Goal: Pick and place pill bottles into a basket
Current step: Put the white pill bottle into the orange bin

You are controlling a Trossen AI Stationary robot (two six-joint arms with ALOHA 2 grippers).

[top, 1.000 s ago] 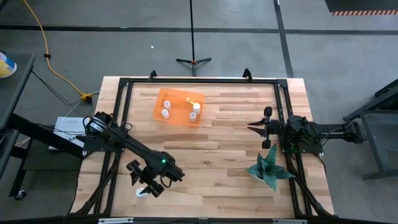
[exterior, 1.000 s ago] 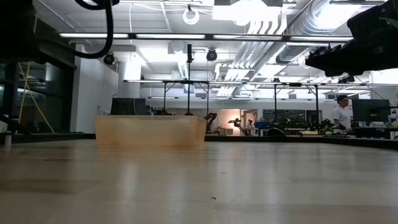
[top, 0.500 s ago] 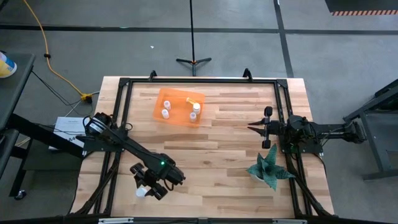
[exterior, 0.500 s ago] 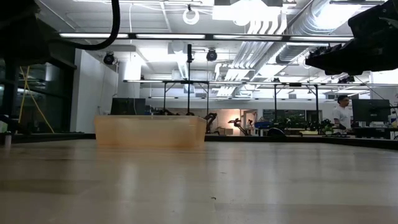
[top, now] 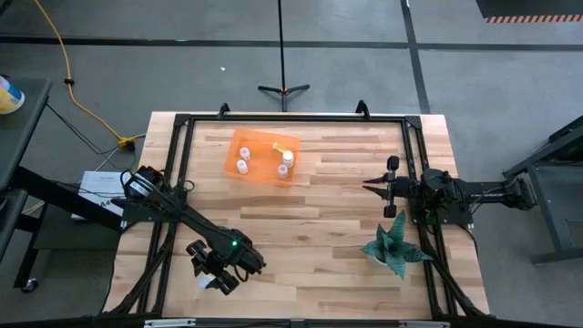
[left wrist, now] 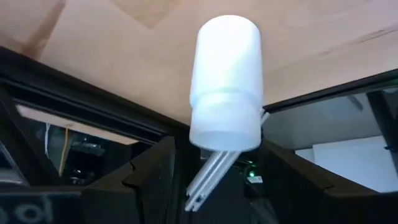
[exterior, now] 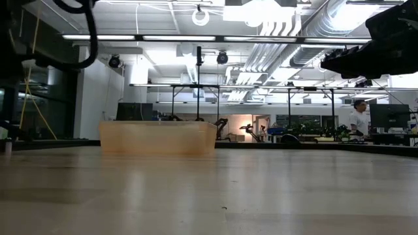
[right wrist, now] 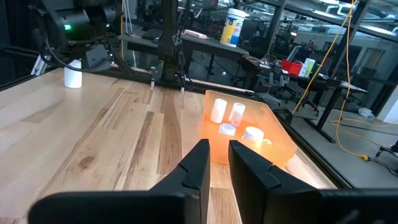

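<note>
Left gripper (top: 211, 271) at table's (top: 319, 228) near-left corner, jaws spread wide, bottle (left wrist: 225, 81) standing on table between them; contact with fingers hard to judge, bottle mostly hidden under gripper in high view. Right gripper (top: 368, 187) hangs above table's right side, fingers (right wrist: 199, 168) nearly closed, holding nothing. Plant (top: 395, 246) near it. Farther off, basket (top: 262, 156) at table's far side, four bottles (top: 242, 166) inside; low view shows only its wall.
</note>
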